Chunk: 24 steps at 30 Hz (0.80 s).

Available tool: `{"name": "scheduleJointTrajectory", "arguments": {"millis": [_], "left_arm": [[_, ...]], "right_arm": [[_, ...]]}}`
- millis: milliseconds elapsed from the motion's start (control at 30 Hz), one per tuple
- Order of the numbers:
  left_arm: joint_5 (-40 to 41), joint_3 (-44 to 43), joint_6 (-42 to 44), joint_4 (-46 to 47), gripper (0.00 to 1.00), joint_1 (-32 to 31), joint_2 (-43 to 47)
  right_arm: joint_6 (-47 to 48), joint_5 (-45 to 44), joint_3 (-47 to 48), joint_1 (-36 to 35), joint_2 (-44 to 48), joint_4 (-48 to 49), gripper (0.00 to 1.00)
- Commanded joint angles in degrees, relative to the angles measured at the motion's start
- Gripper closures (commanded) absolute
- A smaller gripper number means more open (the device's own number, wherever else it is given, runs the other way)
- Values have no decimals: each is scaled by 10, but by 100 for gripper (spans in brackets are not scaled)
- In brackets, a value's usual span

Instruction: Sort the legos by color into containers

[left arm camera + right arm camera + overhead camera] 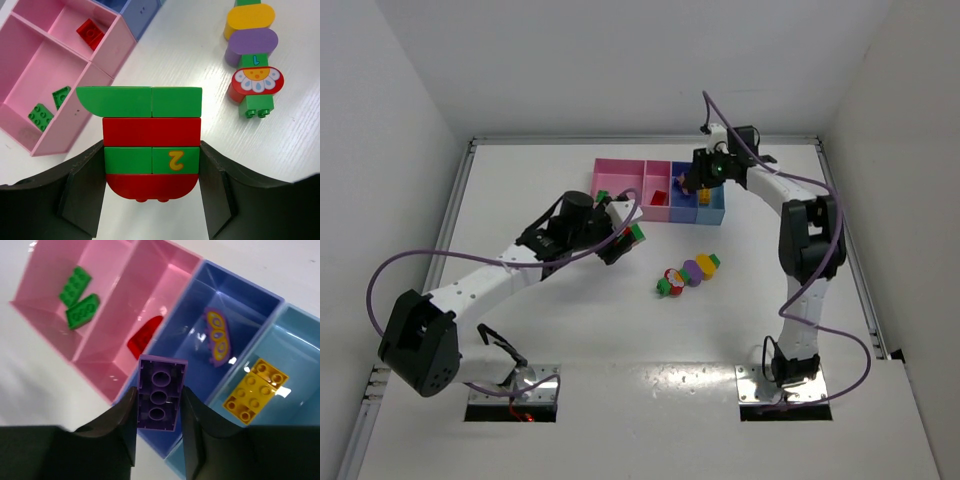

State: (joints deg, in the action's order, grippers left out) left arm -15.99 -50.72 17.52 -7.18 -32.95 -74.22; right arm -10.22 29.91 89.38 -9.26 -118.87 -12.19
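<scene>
My left gripper (152, 172) is shut on a striped green-and-red lego stack (151, 140), held above the table in front of the wide pink bin (47, 75); it also shows in the top view (632, 237). My right gripper (159, 405) is shut on a purple brick (160, 392), underside up, over the near wall of the purple-blue bin (250, 320). That bin holds a purple piece (218, 337). The wide pink bin (45, 295) holds two green bricks (77, 297), the narrow pink bin a red one (143, 336), the light blue bin a yellow one (255, 390).
A multicolour lego stack (687, 272) lies on the table in front of the bins, also in the left wrist view (252, 60). The bins (660, 190) stand in a row at the back centre. White walls bound the table on three sides.
</scene>
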Motion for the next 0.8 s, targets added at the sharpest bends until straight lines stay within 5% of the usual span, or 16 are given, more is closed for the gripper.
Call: {"name": "scheduleJointTrajectory", "arguments": {"millis": [0,67,200,300,500,767], "left_arm": [[3,-16,1,23,71,16,21],[3,-16,1,23,71,16,21],[3,-16,1,23,71,21,21],[-3,-16,1,30,71,21,21],[3,10,-5,70,71,21,57],[8,22,-23,88,71,21,81]], "right_arm": [[22,-45,35,-9,-3,10,62],[27,-50,40,-15,-3,5,35],[28,10,46,-20,11,-2,18],[-27,177,40,-13,34,17,18],[-250,408,-50,-32,72,205,18],[-285,471,-82,-77,72,221,18]]}}
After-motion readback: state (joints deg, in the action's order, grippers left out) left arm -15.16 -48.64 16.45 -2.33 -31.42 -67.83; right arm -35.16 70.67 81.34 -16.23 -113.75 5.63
